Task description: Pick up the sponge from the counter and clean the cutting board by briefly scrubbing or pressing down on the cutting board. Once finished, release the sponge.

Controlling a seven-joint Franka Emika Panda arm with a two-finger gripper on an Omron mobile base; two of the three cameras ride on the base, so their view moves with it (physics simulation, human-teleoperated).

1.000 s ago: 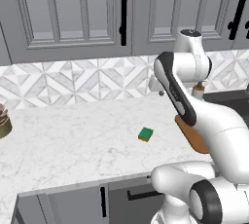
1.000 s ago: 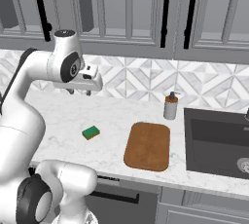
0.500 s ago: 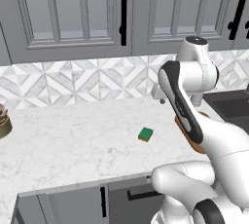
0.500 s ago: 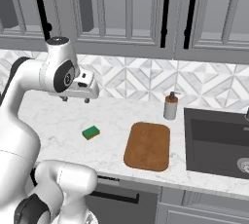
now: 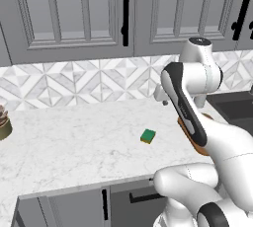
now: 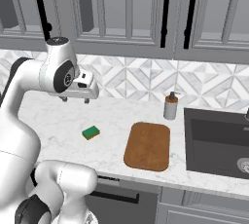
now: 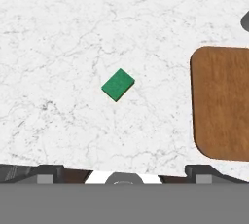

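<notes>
On the surface [image 6: 63, 121] I saw the sponge [image 6: 91, 132] left of the board [image 6: 148, 146]; my hand [image 6: 75, 100] hung spread above, holding nothing.

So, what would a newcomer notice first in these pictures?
Probably the small green sponge, alone on the white marble counter. To its right lies the brown cutting board, with nothing on it, near the dark sink. The white arm holds its tool above the counter behind the sponge, holding nothing.

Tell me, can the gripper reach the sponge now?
Probably yes. The gripper hangs open above the counter, and the sponge lies alone below it, apart from the board, with nothing between.
</notes>
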